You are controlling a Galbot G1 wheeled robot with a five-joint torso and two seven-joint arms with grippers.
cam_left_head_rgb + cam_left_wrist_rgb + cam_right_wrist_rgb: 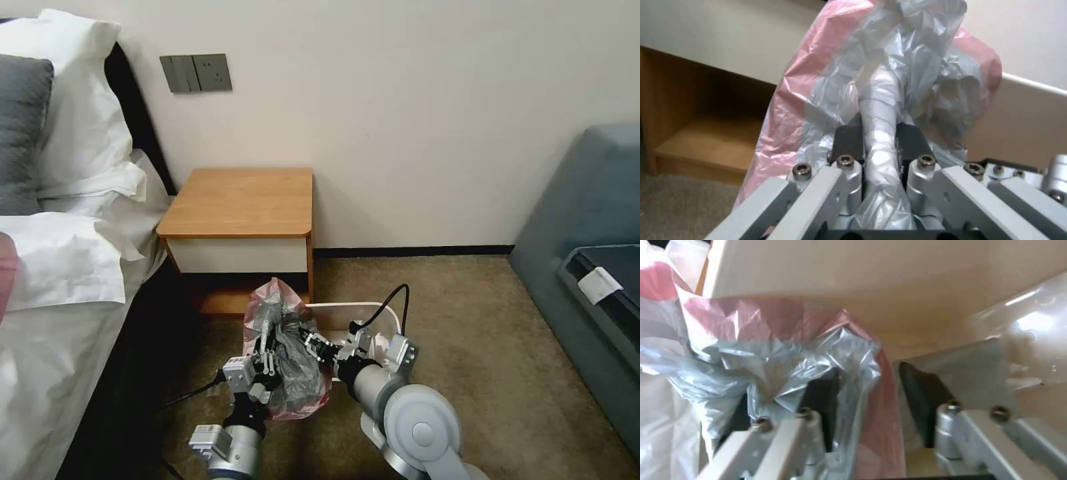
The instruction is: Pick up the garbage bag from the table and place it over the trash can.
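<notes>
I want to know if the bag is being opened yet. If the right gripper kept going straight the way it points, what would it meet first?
Probably the garbage bag itself. The right gripper is open, with one finger already buried in the plastic and the trash can wall beyond. Depth is unclear.
</notes>
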